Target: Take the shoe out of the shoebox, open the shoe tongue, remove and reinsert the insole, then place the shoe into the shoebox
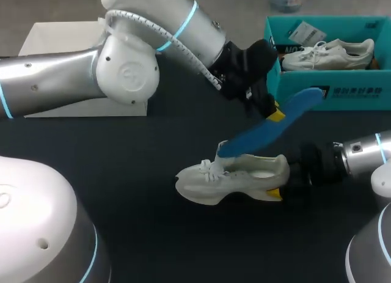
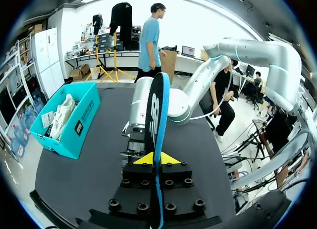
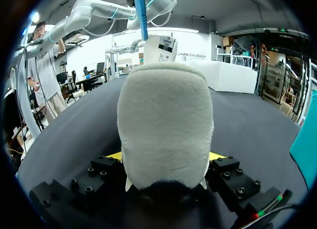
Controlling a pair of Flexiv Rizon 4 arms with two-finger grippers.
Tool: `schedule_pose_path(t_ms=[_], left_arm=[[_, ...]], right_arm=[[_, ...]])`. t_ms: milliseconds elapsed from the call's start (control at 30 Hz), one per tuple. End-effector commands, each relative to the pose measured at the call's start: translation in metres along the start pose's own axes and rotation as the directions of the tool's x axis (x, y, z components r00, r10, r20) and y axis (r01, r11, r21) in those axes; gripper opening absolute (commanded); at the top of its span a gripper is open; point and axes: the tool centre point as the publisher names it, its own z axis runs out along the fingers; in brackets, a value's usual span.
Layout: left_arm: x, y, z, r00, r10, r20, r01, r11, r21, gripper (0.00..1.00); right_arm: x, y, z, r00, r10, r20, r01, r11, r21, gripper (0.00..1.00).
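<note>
Insole step, I judge. My left gripper (image 1: 276, 113) pinches the blue insole (image 1: 269, 131), its tip above the shoe (image 1: 235, 176) opening. My right gripper (image 1: 278, 188) clamps the heel near the table's (image 1: 122, 173) middle. If reinserting, next I need toe-first alignment.

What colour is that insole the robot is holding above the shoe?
Blue; the insole shows best in the head view.

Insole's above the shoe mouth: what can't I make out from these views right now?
- How high the insole tip sits over the shoe: the head view looks down on it.
- The shoe's opening: blocked by its own heel in the right wrist view and by the edge-on insole in the left wrist view.
- The right gripper fingertips: mostly covered by the heel.
- The shoebox: its right end is cut off by the head view's edge.
</note>
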Motion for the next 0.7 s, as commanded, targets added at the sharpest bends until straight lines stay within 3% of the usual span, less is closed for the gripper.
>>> schedule_pose_path(t_ms=[33, 367, 500, 700], left_arm=[[-0.001, -0.002, -0.01, 1.0, 0.002, -0.006, -0.002, 1.0, -0.025, 0.0], [-0.001, -0.002, -0.01, 1.0, 0.002, -0.006, -0.002, 1.0, -0.025, 0.0], [0.001, 0.01, -0.038, 0.968, -0.225, -0.112, 0.234, 0.969, 0.078, 0.0], [0.014, 0.006, -0.082, 0.924, -0.35, -0.154, 0.377, 0.904, 0.204, 0.0]], right_arm=[[0.0, 0.0, 0.001, 1.0, 0.001, 0.001, -0.001, 1.0, 0.004, 0.0], [0.0, 0.0, 0.001, 1.0, 0.001, 0.001, -0.001, 1.0, 0.004, 0.0], [0.0, 0.0, 0.001, 1.0, 0.001, 0.001, -0.001, 1.0, 0.004, 0.0], [0.0, 0.0, 0.001, 1.0, 0.001, 0.001, -0.001, 1.0, 0.004, 0.0]])
